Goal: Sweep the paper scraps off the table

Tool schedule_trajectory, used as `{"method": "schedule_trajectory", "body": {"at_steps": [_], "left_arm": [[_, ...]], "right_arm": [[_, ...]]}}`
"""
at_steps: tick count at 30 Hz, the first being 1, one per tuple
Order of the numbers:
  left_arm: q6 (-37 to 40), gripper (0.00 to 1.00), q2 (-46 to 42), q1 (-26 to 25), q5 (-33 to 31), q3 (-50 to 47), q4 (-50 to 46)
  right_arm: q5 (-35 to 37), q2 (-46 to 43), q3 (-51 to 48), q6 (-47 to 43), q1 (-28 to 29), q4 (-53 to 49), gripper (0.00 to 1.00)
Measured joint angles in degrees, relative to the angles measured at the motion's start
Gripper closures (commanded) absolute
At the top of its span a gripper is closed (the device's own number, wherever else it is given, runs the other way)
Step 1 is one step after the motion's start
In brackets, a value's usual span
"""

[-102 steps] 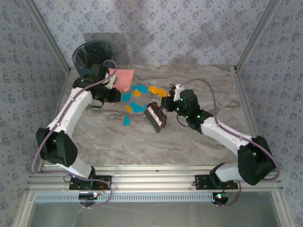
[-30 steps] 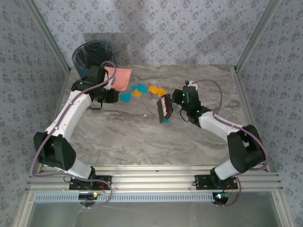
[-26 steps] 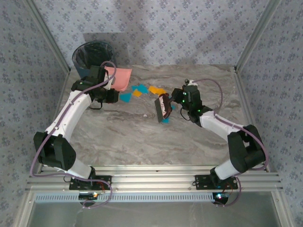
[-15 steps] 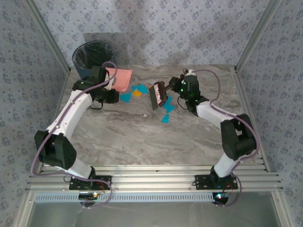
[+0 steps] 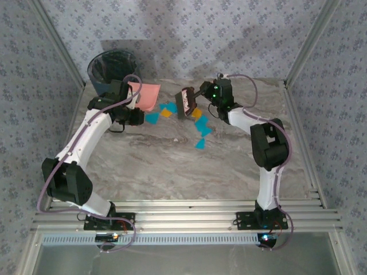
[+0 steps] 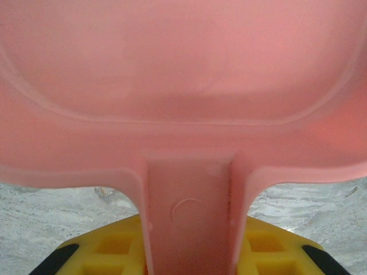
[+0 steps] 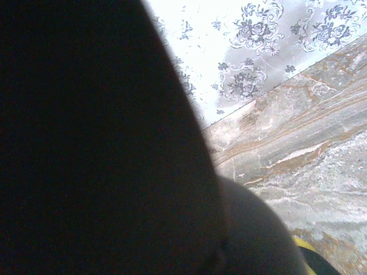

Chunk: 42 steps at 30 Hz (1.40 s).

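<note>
Orange and teal paper scraps lie on the marble table (image 5: 172, 166): a teal one (image 5: 152, 117) and an orange one (image 5: 166, 113) near the dustpan, further teal ones (image 5: 199, 143) right of centre. My left gripper (image 5: 135, 103) is shut on the handle (image 6: 189, 217) of the pink dustpan (image 5: 146, 94), whose pan (image 6: 183, 86) rests at the back left. My right gripper (image 5: 198, 96) is shut on a dark brush (image 5: 185, 103), held at the back of the table just right of the scraps by the dustpan. In the right wrist view the brush (image 7: 97, 143) is a dark mass.
A dark round bin (image 5: 112, 69) stands in the back left corner behind the dustpan. Patterned walls (image 5: 229, 40) and aluminium rails (image 5: 298, 132) close the table in. Bare marble (image 7: 309, 149) lies beside the brush.
My right arm has carried the brush from mid-table back and to the left, toward the dustpan, leaving teal scraps behind it. The left arm and dustpan have not moved.
</note>
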Motion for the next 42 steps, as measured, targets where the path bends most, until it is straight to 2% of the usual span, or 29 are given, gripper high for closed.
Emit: {"method": "schedule_trajectory", "body": {"at_steps": [12, 18, 33, 42], "left_arm": [[0.0, 1.00, 0.0, 0.0, 0.0, 0.0, 0.0], [0.0, 1.00, 0.0, -0.1, 0.0, 0.0, 0.0], [0.0, 1.00, 0.0, -0.5, 0.0, 0.0, -0.2], [0.0, 1.00, 0.0, -1.1, 0.0, 0.0, -0.4]], "right_arm": [[2.0, 3.9, 3.0, 2.3, -1.2, -4.7, 1.00], [3.6, 3.0, -0.2, 3.5, -1.6, -4.5, 1.00], [15.1, -14.1, -18.9, 5.6, -1.7, -6.6, 1.00], [19.1, -20.7, -23.5, 6.5, -0.9, -10.5, 1.00]]}}
